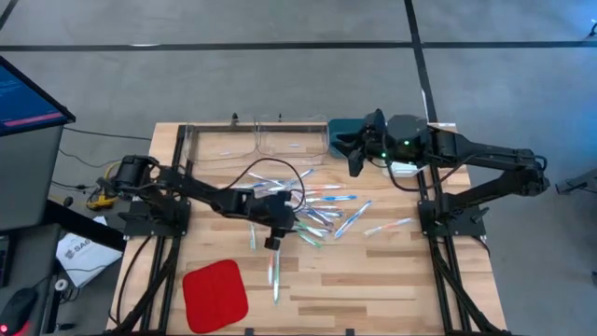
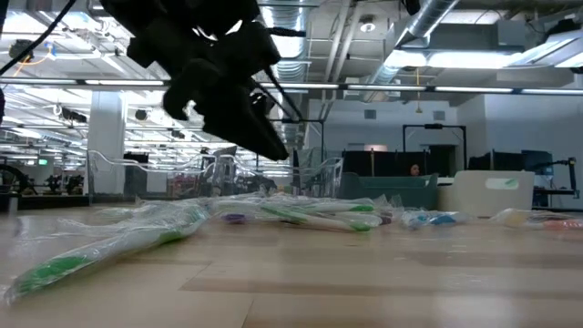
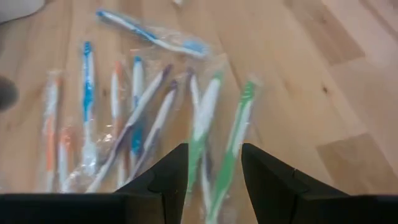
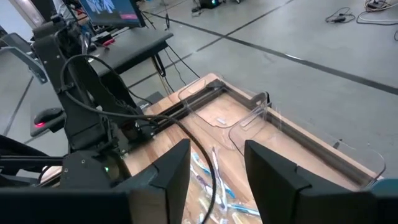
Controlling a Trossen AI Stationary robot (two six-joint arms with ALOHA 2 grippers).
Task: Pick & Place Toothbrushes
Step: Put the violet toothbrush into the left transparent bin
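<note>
Clock directions refer to the high view, 12 o'clock being the far edge of the table [image 1: 373, 280].

Nearest, at about 7 o'clock by the front edge: flat red pad [image 1: 215, 291]. Just right of it, at 6 o'clock, a green-accented toothbrush [image 1: 275, 276] lies beside an orange-accented one, lengthwise front to back.

Centre of table: the left gripper [image 1: 272, 241] hangs over the near-left fringe of the toothbrushes [image 1: 326, 210], which are scattered in clear wrappers from the centre out toward 3 o'clock. In the left wrist view its fingers [image 3: 165, 180] stand parted and empty, raised above the wood, with two green-handled brushes [image 3: 214, 134] lying in line with the gap. Blue, orange and purple-accented brushes fan out beside them. The low view shows the gripper clear of the surface, wrapped brushes lying flat beneath and beyond it.

At 3 o'clock: one brush with orange accents [image 1: 389, 226] lies apart from the main scatter.

Far edge, 11 to 12 o'clock: two clear bins [image 1: 256, 140] side by side; a teal bin [image 1: 338, 131] just right of them.

Far right, about 1 o'clock: right gripper [image 1: 355, 157] waits beside the teal bin, fingers [image 4: 168, 174] parted, nothing between them.
</note>
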